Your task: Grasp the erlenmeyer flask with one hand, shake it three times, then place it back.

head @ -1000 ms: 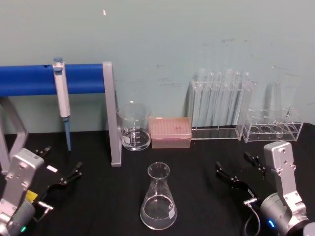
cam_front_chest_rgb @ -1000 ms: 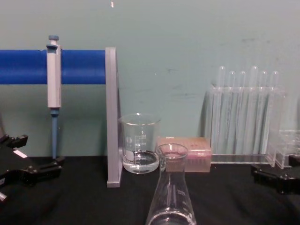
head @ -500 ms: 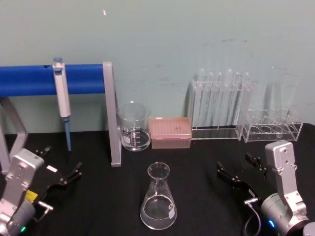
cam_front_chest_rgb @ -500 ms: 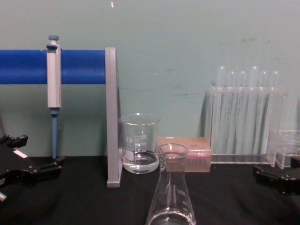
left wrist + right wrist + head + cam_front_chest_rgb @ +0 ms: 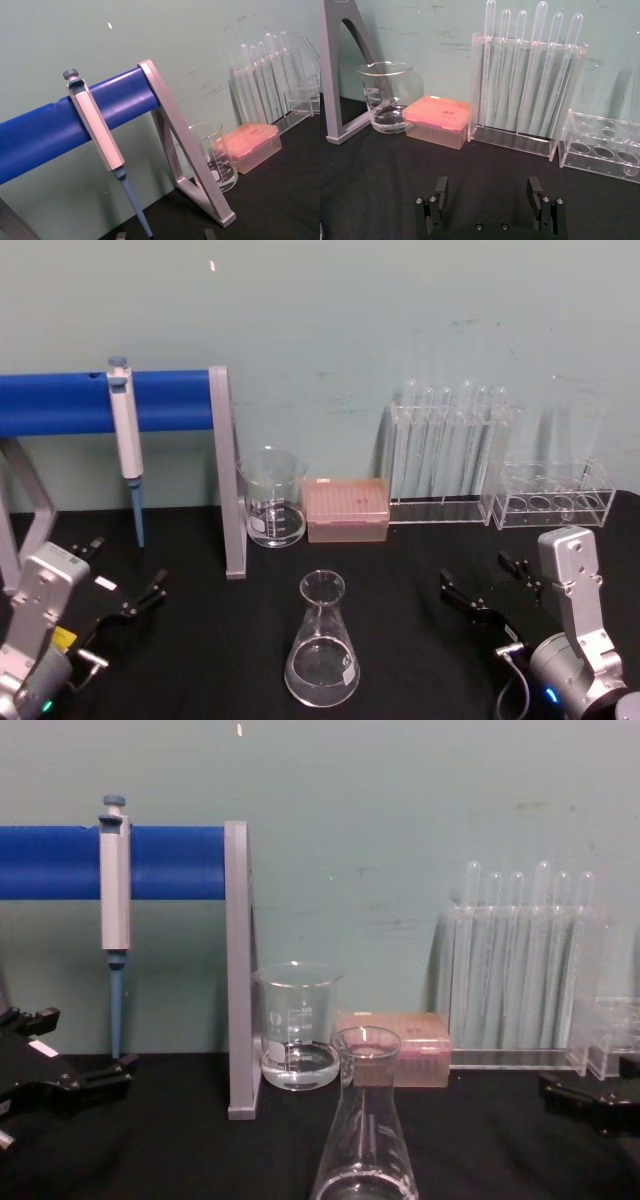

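Left pincer [image 5: 120, 578] sits low at the left edge of the black bench [image 5: 200, 640], its two fingers spread apart and gripping nothing; a small white label shows on it. It is well apart from the flask. Behind it, a blue horizontal bar [image 5: 90, 402] on a grey frame [image 5: 226, 480] carries a hanging pipette [image 5: 124, 445] with its blue tip pointing down, clear of the bench.

Just right of the frame's upright stands a glass beaker [image 5: 271, 498] with a little clear liquid in the bottom, and beside it, touching or nearly so, a pink tip box [image 5: 345, 508].

In front of those, near the middle of the bench, the erlenmeyer flask [image 5: 322, 642] stands upright on its wide base, alone, with a shallow layer of clear liquid. In the chest view the flask [image 5: 366, 1130] rises in the foreground, its rim overlapping the tip box behind it. Neither pincer touches it.

Farther right along the back wall, a clear rack holds tall thin test tubes [image 5: 450, 445] upright, and next to it sits a lower clear rack [image 5: 552, 495] with round holes.

Right pincer [image 5: 488, 585] rests at the right side of the bench, released, fingers parted and holding nothing; the right wrist view shows its two black fingers [image 5: 440, 190] set wide apart over bare bench.
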Motion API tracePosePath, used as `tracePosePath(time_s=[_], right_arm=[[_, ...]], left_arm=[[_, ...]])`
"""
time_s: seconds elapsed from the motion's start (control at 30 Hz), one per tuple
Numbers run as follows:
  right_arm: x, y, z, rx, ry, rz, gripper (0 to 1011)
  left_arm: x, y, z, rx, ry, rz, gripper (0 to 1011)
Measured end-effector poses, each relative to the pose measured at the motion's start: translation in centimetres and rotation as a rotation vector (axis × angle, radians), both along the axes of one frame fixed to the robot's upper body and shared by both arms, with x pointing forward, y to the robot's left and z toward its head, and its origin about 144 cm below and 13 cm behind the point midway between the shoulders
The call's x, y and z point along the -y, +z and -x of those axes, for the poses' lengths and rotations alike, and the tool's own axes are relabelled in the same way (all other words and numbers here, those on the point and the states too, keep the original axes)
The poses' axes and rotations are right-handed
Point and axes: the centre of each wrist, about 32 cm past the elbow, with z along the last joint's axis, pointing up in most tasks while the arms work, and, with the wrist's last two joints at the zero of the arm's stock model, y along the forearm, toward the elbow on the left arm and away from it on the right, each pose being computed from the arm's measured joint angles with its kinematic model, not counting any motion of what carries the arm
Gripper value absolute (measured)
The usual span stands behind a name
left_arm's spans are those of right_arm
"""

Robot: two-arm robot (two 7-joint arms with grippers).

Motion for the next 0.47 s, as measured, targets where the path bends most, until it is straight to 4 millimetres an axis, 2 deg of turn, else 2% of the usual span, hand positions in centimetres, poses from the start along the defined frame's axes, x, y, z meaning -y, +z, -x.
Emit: tracePosePath(time_s=[0.47], right_arm=[[-0.01,-0.01,0.01,0.001,0.0,0.001,1000]], left_arm=[[0.0,0.0,0.0,0.0,0.0,0.0,1001]])
